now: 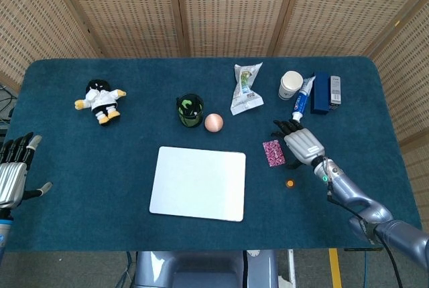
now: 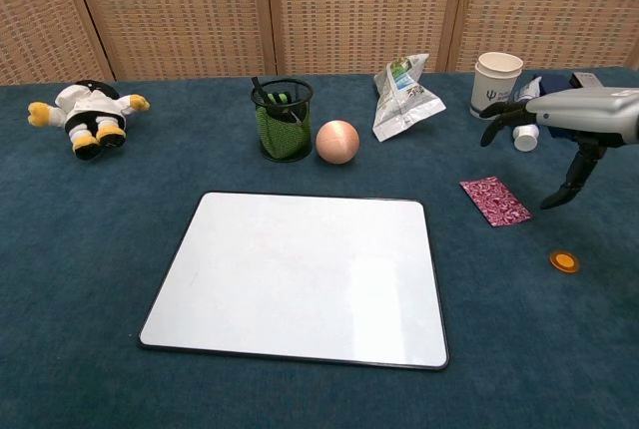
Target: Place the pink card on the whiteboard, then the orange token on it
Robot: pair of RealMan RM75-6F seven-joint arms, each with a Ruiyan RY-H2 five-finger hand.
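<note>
The pink card [image 1: 273, 153] [image 2: 495, 200] lies flat on the blue cloth, right of the whiteboard [image 1: 198, 183] [image 2: 299, 276]. The small orange token [image 1: 289, 183] [image 2: 564, 261] sits below and right of the card. My right hand [image 1: 301, 143] [image 2: 565, 116] hovers open just right of and above the card, fingers spread and holding nothing. My left hand [image 1: 13, 174] rests open at the table's left edge, seen only in the head view.
Behind the whiteboard stand a green mesh pen cup [image 1: 190, 110] and a peach ball [image 1: 214, 122]. A snack bag [image 1: 245, 88], paper cup [image 1: 290, 85], tube [image 1: 301, 100] and blue box [image 1: 320, 92] sit at the back right. A plush toy [image 1: 100, 100] lies at the back left.
</note>
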